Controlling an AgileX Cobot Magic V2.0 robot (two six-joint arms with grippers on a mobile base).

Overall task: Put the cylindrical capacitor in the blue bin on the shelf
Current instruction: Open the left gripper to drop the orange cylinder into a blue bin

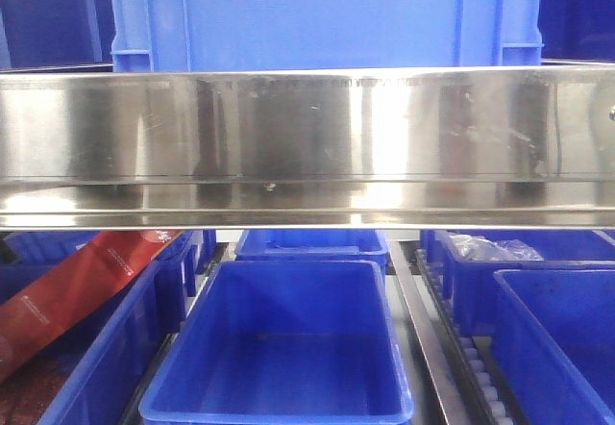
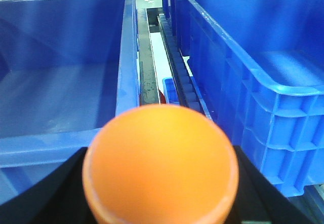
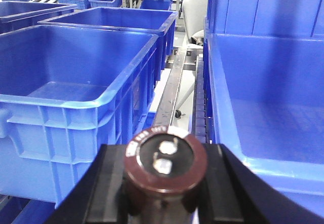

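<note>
The shelf (image 1: pixel 307 137) shows a broad front rail of polished steel, mirror-bright and lightly scuffed, running straight across the front view. A ribbed blue plastic crate (image 1: pixel 317 16) stands on the tier above it. Under the rail sits a row of blue plastic bins. The middle bin (image 1: pixel 298 300) is a smooth-walled rectangle with rounded corners and a rolled rim. The bin to its left holds a red packet (image 1: pixel 77 290) lying slanted, and a far right one holds a crumpled clear bag (image 1: pixel 490 249).

The right tool (image 3: pixel 165 183) is clamped on the capacitor (image 3: pixel 166 163), a short brown cylinder in a glossy sleeve. Its flat end faces the wrist camera and carries two small metal terminals. Black fingers (image 3: pixel 109 183) press it from both sides. The tool points along a roller track (image 3: pixel 200 107) that runs between a ribbed bin at left and a deeper one at right.

The left tool (image 2: pixel 161 183) is closed on an orange piece (image 2: pixel 161 163), smooth and round-faced, with black fingers at each side of it. This tool also aims down a lane between two blue bins.
</note>
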